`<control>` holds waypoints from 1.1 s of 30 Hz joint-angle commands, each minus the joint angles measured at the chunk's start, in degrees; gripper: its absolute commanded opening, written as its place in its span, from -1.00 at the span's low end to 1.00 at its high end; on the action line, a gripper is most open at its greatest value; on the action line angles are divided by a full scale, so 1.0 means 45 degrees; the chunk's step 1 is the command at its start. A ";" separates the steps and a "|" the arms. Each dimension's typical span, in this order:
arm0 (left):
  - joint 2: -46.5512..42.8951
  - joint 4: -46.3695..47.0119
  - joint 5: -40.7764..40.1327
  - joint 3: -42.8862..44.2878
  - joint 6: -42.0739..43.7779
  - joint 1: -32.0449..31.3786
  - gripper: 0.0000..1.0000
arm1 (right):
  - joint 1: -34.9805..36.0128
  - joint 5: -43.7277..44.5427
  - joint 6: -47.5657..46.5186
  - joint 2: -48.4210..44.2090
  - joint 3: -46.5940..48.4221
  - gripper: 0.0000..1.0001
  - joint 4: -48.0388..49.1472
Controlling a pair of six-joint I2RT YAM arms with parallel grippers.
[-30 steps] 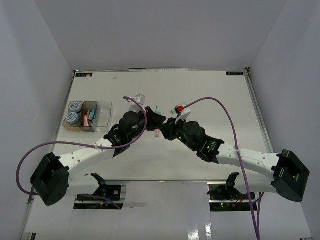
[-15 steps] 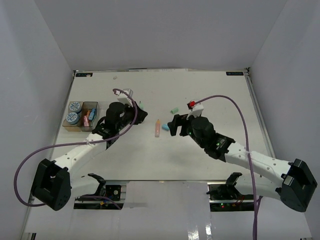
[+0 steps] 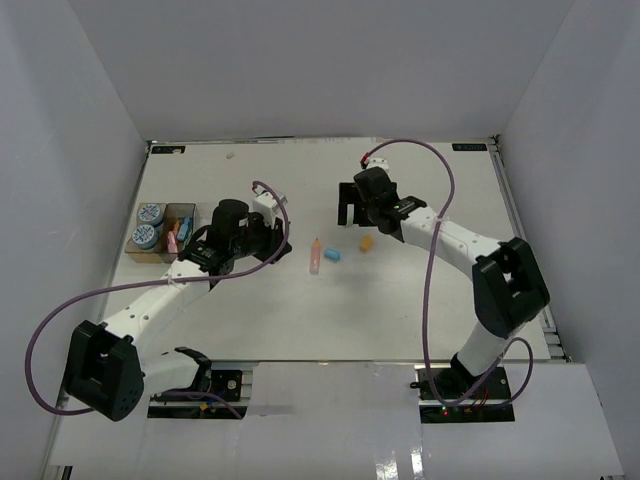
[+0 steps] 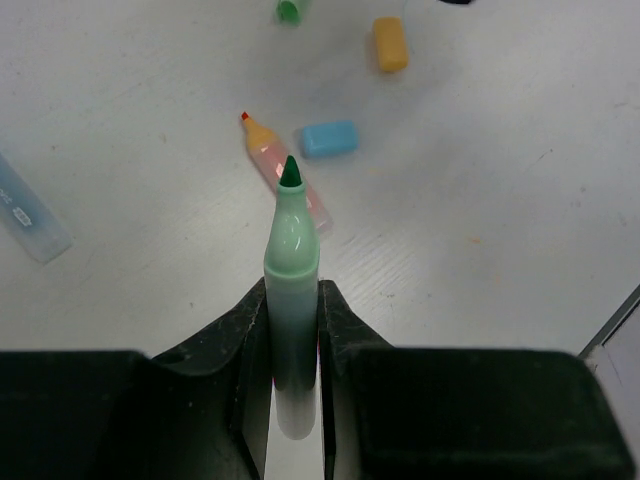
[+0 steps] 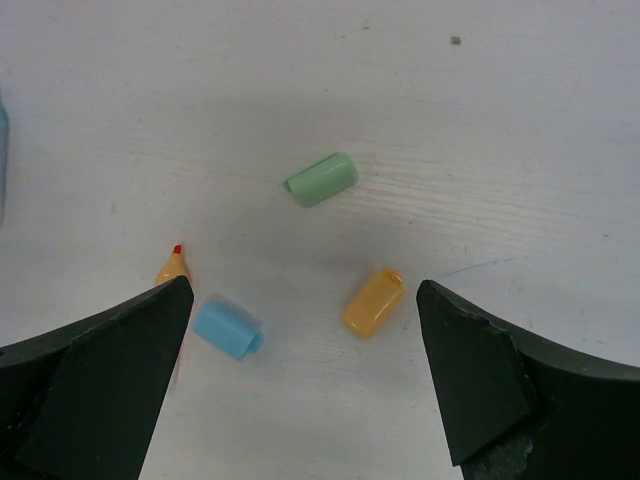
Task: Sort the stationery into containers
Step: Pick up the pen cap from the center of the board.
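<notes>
My left gripper (image 4: 293, 300) is shut on a mint-green marker (image 4: 291, 250), uncapped, its dark tip pointing forward; in the top view this gripper (image 3: 272, 238) hovers right of the containers. My right gripper (image 5: 302, 300) stands wide open above the table, holding nothing, at the far centre (image 3: 348, 208). Below it lie a green cap (image 5: 323, 179), an orange cap (image 5: 373, 303) and a blue cap (image 5: 227, 330). A pink-and-orange marker (image 3: 315, 256) lies mid-table. The tan bin (image 3: 133, 250) holds two patterned rolls (image 3: 147, 225). The middle clear bin (image 3: 184, 209) holds pink and blue pieces.
A third, clear bin (image 3: 210, 226) stands right of the other two, partly behind my left arm. A pale blue marker (image 4: 30, 210) lies on the table left of my left gripper. White walls enclose the table on three sides.
The two grippers were together at mid-table; the left drew back left with the green marker. The right opened wide and swung to the far centre, with the green cap left lying on the table.
</notes>
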 commanded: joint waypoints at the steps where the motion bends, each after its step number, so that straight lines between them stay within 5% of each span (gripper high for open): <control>1: -0.0659 -0.0210 0.0485 -0.0632 0.0866 0.0079 -1.00 | -0.0276 0.0204 0.0235 0.1414 0.1301 1.00 -0.1037; 14: -0.0561 0.0299 -0.0473 -0.0733 0.0495 0.0079 -1.00 | -0.0453 0.1435 0.2030 0.5443 0.5229 0.52 -0.2326; 33: -0.1069 0.0359 0.0034 -0.0851 0.0436 0.0079 -1.00 | -0.0472 0.1299 0.3204 0.6676 0.5211 0.09 -0.2659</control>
